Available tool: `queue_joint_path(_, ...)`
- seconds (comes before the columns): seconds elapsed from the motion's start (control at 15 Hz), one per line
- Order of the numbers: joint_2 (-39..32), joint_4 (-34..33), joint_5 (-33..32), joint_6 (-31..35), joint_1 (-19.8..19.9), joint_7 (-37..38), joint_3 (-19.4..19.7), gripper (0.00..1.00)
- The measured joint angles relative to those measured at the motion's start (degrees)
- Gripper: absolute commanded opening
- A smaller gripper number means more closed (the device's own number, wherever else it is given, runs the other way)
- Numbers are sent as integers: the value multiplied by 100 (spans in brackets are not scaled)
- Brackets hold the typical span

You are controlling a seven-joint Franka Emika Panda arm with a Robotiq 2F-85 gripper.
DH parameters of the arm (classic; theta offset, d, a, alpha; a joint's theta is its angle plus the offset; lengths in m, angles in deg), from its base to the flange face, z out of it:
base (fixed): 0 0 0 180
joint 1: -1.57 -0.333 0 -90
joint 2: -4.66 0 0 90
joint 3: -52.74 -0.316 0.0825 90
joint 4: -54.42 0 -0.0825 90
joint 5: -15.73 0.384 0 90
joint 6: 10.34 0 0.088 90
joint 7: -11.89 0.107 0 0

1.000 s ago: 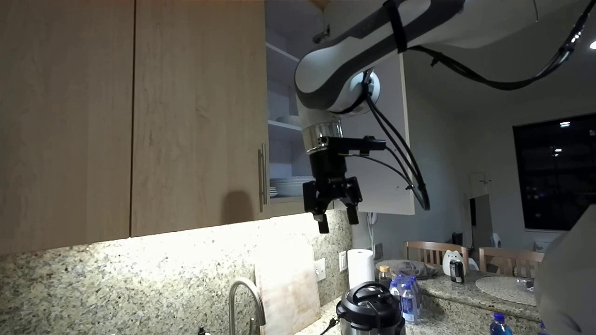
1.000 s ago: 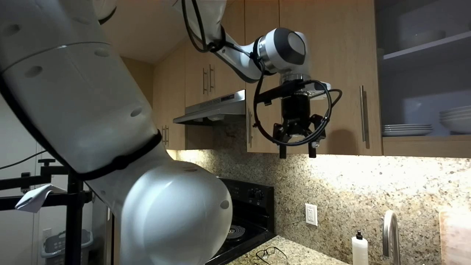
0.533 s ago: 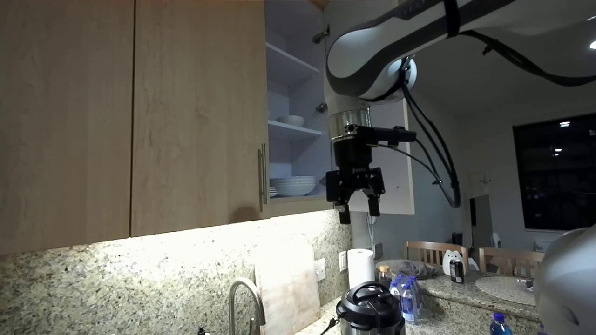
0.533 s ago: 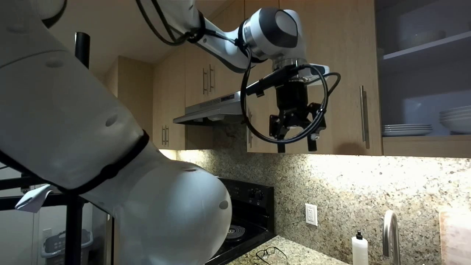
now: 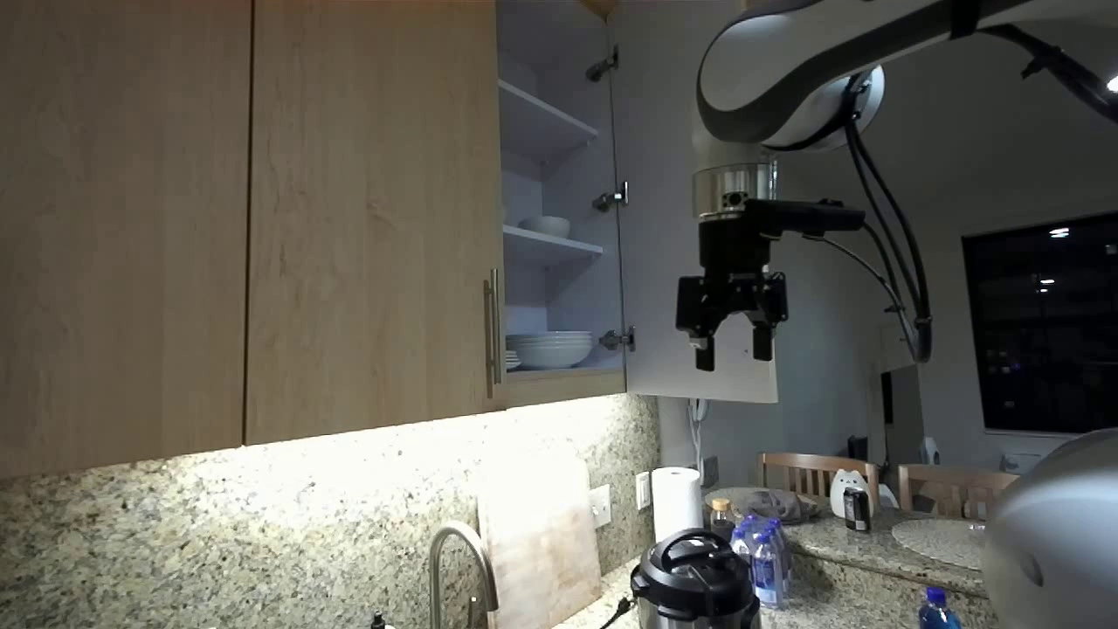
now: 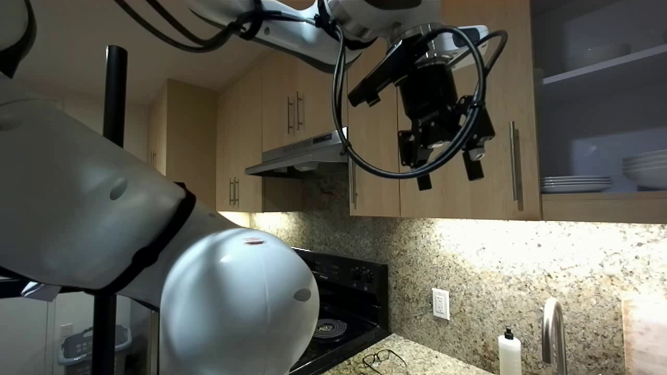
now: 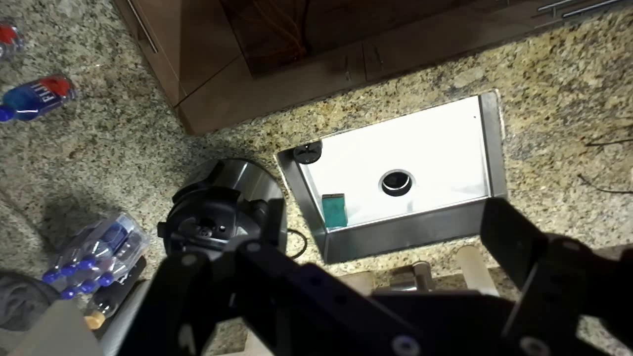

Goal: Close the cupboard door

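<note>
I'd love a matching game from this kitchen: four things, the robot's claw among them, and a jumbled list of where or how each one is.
1. cupboard door
2. gripper (the claw)
3. small white bowl
4. teal pad

A. lying in the sink
B. jaws apart, holding nothing
C. swung open
D. on a cupboard shelf

Right pairs: 1-C, 2-B, 3-D, 4-A
</note>
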Motion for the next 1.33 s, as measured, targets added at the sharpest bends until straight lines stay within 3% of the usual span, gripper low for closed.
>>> queue_joint_path(0.13,191,-7,-76,5,194,0,178,100)
queue_joint_path(0.2,277,-16,-80,12,294,0,283,75)
queue_joint_path(0.33,421,-58,-81,33,480,0,501,68)
queue_joint_path(0.4,481,-83,-81,61,565,0,614,85)
queue_joint_path(0.6,600,-120,-81,142,706,0,857,69)
queue_joint_path(0.93,613,-119,-80,150,707,0,864,69)
queue_joint_path(1.0,613,-119,-80,150,707,0,863,44)
queue_joint_path(1.07,613,-119,-80,151,707,0,863,43)
queue_joint_path(1.33,626,-125,-79,160,773,0,906,17)
